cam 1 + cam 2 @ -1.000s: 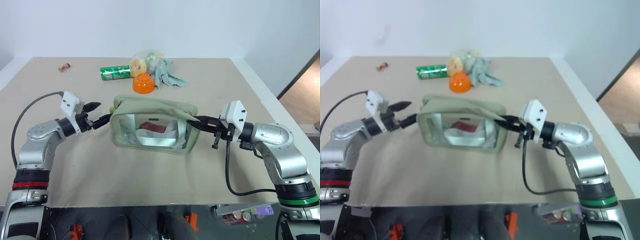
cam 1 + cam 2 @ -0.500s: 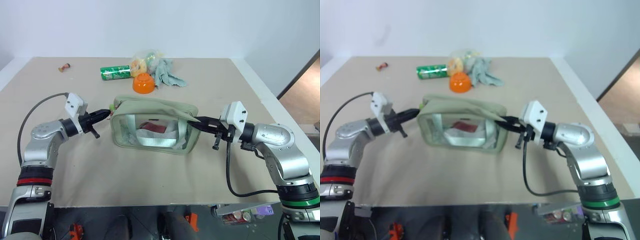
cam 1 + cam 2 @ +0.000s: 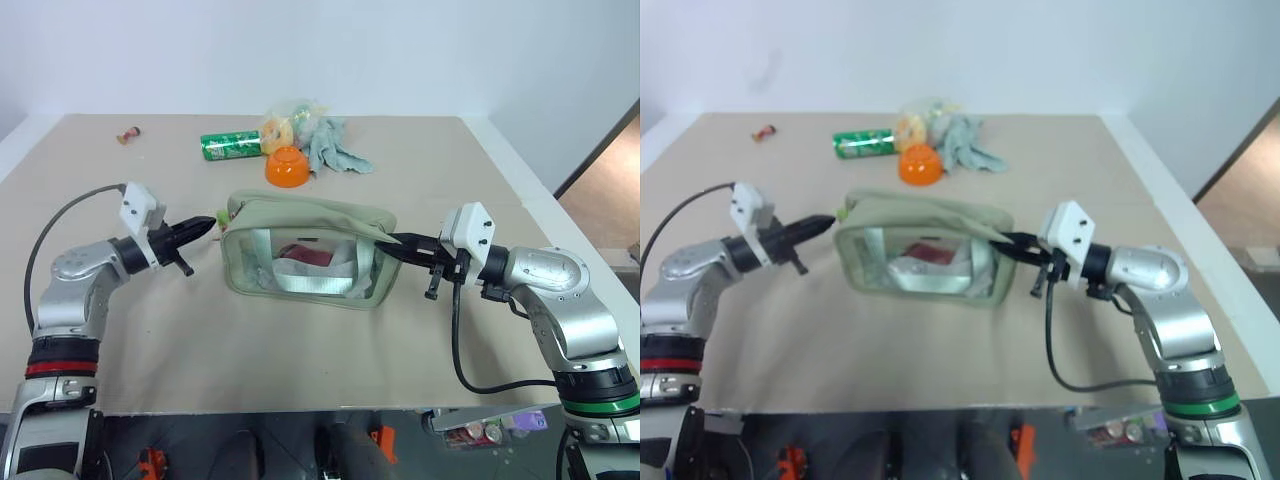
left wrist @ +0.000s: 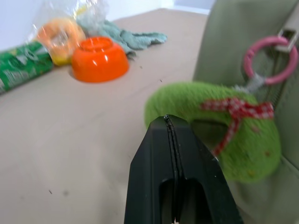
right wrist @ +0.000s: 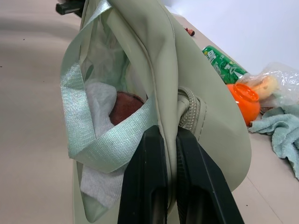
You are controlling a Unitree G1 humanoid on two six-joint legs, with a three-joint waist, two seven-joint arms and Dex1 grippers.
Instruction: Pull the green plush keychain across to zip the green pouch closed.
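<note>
the beige table [image 3: 300, 340] carried everything, with the green pouch [image 3: 305, 215] standing near its middle – a pale sage boxy bag with a clear window panel, grey-green straps across the front, and a red item [image 3: 305, 254] and white cloth visible inside. at the far edge of the table, well apart from the pouch, lay a loose group: a grey-green rag [image 3: 333, 146], a crinkled clear bag [image 3: 282, 124] with something yellow-orange in it, a green soda can [image 3: 230, 146] on its side, and an orange bowl [image 3: 287, 166] turned upside down. a small reddish thing [image 3: 128, 134] sat alone toward the far left corner.

the right gripper [image 3: 392, 243] reached in level from the right, and its two black fingers [image 5: 152, 186] were clamped together on the pouch's right end, the fabric by the zip's end pinched between them. the left gripper [image 3: 205, 226] came in level from the left with its fingers [image 4: 173, 172] pressed flat together, nothing between them; its tip sat right at the green plush keychain [image 4: 210, 126], whether touching it i could not tell. that keychain – a lime-green plush lump with a red-and-white bow – hung by a pink ring [image 4: 270, 59] from the zip pull at the pouch's upper left corner, just beside the left gripper's tip.
</note>
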